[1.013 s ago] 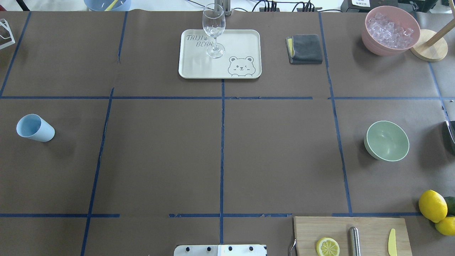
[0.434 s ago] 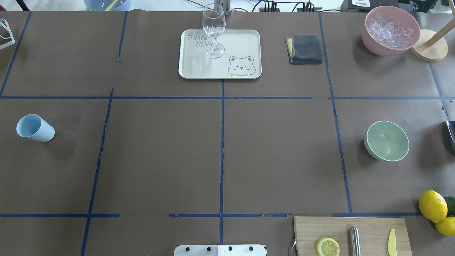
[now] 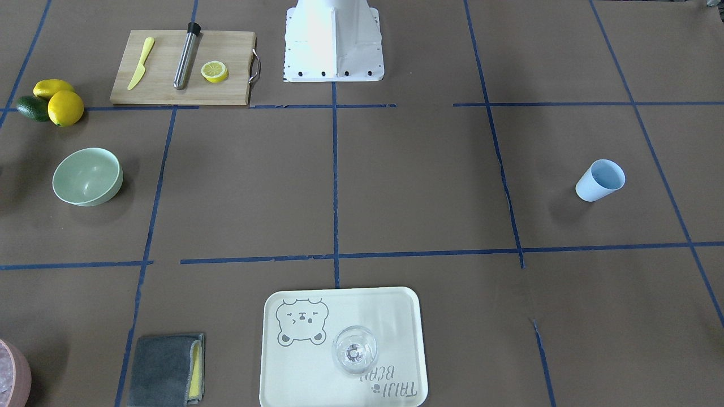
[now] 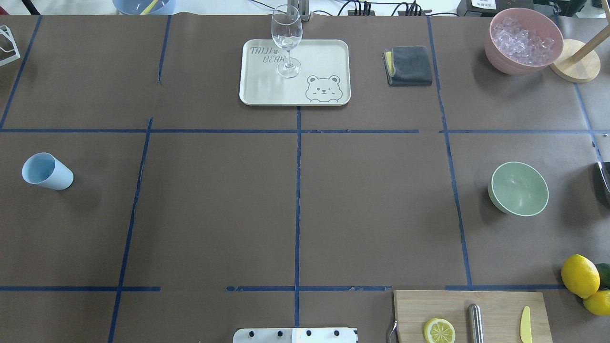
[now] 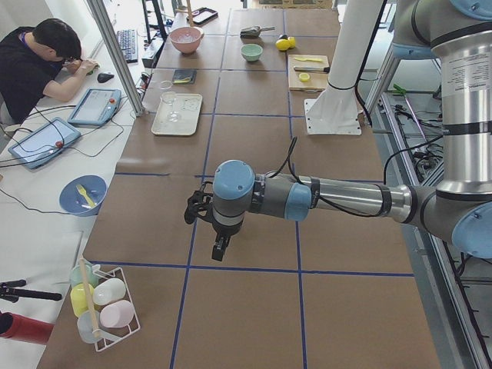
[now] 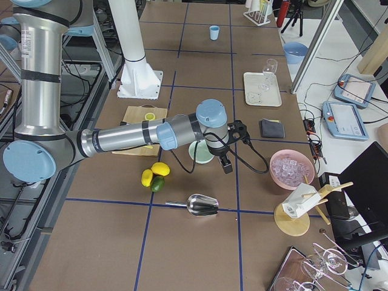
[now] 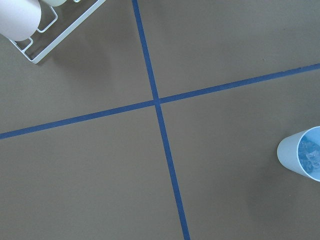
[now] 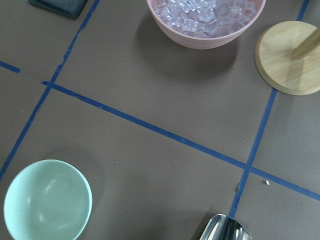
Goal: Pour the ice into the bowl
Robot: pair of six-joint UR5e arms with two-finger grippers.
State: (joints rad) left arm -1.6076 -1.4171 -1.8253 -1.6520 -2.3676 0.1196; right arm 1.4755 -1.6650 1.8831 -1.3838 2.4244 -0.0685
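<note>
bowl [image 4: 518,188]: mint, empty, right of tray [image 4: 329,57], nearer robot | ice [image 7: 310,156]: few pieces inside blue cup [image 7: 290,150], well left of tray | pink bowl [image 4: 498,62]: heaped cubes [image 4: 524,40], right of tray | glass [image 4: 286,33]: upright on tray, empty | left gripper [image 5: 219,247], right gripper [image 6: 225,165]: holding nothing, jaw opening cannot be told

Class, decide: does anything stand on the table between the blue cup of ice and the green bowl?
Nothing visible does. Between the cup, holding the ice, and the bowl lies only taped table.
</note>
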